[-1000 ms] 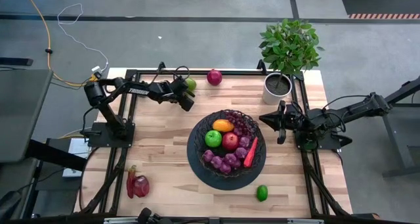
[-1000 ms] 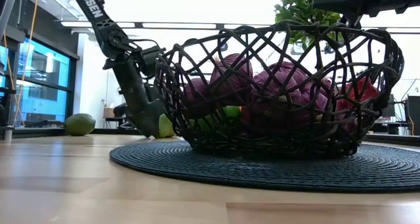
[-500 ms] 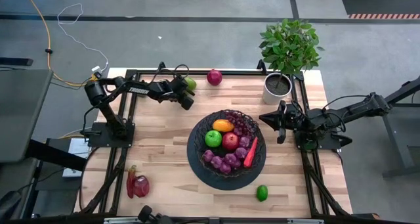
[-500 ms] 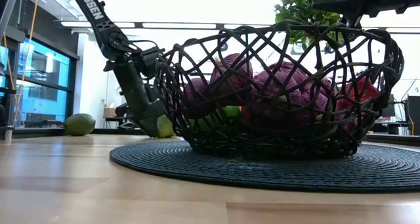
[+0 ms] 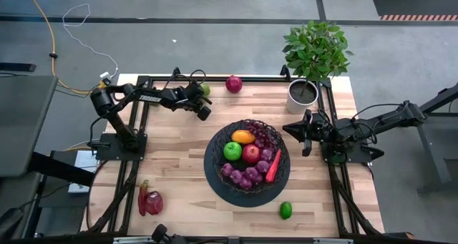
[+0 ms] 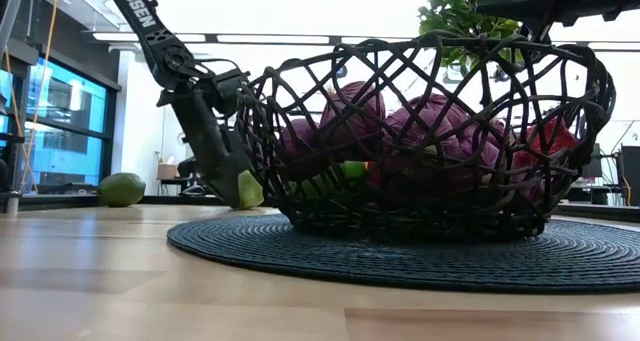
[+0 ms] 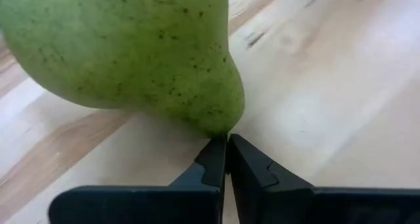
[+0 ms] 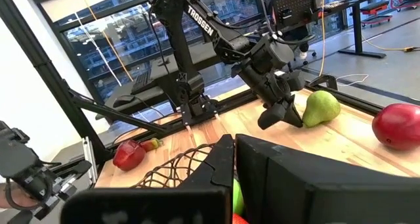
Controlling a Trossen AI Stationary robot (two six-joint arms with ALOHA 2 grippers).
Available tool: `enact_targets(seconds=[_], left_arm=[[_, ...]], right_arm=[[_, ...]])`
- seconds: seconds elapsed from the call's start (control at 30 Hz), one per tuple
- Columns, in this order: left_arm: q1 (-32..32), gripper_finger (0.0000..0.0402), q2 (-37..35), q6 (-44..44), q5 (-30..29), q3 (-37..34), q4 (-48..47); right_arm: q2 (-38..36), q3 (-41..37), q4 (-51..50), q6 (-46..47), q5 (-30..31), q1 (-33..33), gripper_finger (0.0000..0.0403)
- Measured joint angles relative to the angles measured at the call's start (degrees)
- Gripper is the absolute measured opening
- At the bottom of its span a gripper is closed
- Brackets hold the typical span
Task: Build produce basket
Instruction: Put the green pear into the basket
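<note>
One basket (image 5: 247,162) sat on a round dark mat (image 5: 215,179) in the middle of the tabletop (image 5: 179,165). It held a green apple (image 5: 232,151), a red apple (image 5: 251,154), an orange-yellow fruit (image 5: 243,137), purple grapes (image 5: 243,175) along the far side, purple bulbs along the near side, and a red pepper (image 5: 273,167) against its right wall.

Other produce lay outside it: a pear (image 5: 206,89) and a red fruit (image 5: 234,84) at the far edge, a lime (image 5: 285,210) near the front right, another green piece at the left, and a red piece (image 5: 150,201) at the front left, its kind unclear.

At the far left, the left gripper (image 5: 203,109) was down at the pear; in the wrist view its fingers (image 7: 213,165) were pressed together, their tips touching the pear's narrow end without holding it. The right gripper (image 5: 306,134), also closed, hovered just right of the basket, beside a potted plant (image 5: 313,58) at the far right corner.
</note>
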Motion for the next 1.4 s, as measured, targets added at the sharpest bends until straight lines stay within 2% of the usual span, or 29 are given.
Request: enact_targets(seconds=[0.23,0.5,0.67,0.73,0.83,1.07,1.23,1.4], left_arm=[[0.00,0.0001,-9.73,5.28,-1.57,-0.02,-2.78],[-0.85,0.0000,-27.69,11.36,-1.80,-0.02,-2.80],[-5.19,0.0000,-39.28,11.37,1.83,-0.02,-2.62],[-8.05,0.0000,-43.02,10.52,4.64,-0.02,-2.56],[-13.80,0.0000,-47.20,7.70,5.79,-0.02,-0.64],[-29.26,0.0000,-49.10,6.85,5.72,-0.17,10.88],[-37.50,0.0000,-45.21,7.68,5.75,-0.22,18.17],[-42.34,0.0000,-39.48,7.68,5.70,-0.22,21.40]], right_arm=[[0.00,0.00,0.00,-0.41,-0.02,0.00,0.0000],[0.02,0.00,1.22,-2.69,0.03,0.01,0.0000],[0.02,0.02,7.31,-7.29,1.32,0.00,0.0000],[0.02,0.02,10.16,-9.50,1.37,0.00,0.0000],[0.02,0.04,13.37,-12.48,1.38,0.01,0.0000],[0.38,0.04,14.76,-13.29,0.27,0.00,0.0000],[3.51,0.04,17.52,-12.91,-1.44,0.00,0.0000],[8.25,0.04,21.60,-12.91,-3.15,0.00,0.0000]])
